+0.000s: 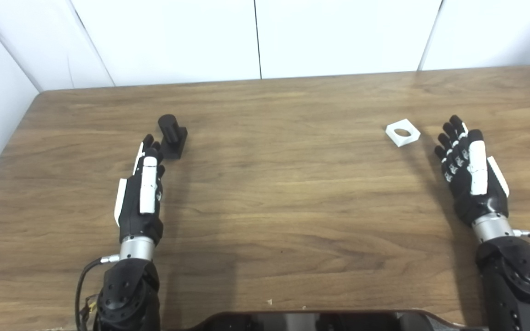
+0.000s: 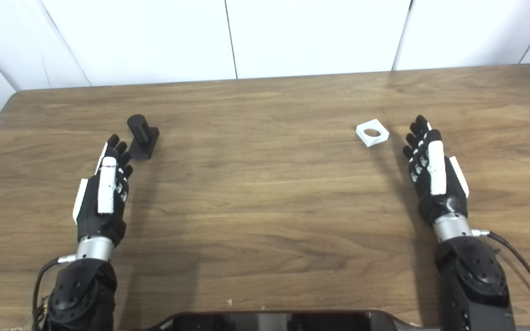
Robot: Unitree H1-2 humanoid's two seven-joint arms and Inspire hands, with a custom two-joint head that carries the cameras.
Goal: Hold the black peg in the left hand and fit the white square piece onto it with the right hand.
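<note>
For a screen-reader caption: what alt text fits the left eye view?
Two open robot hands rest apart on a wooden table: the left hand just short of a black peg, the right hand beside a white square piece with a round hole.
</note>
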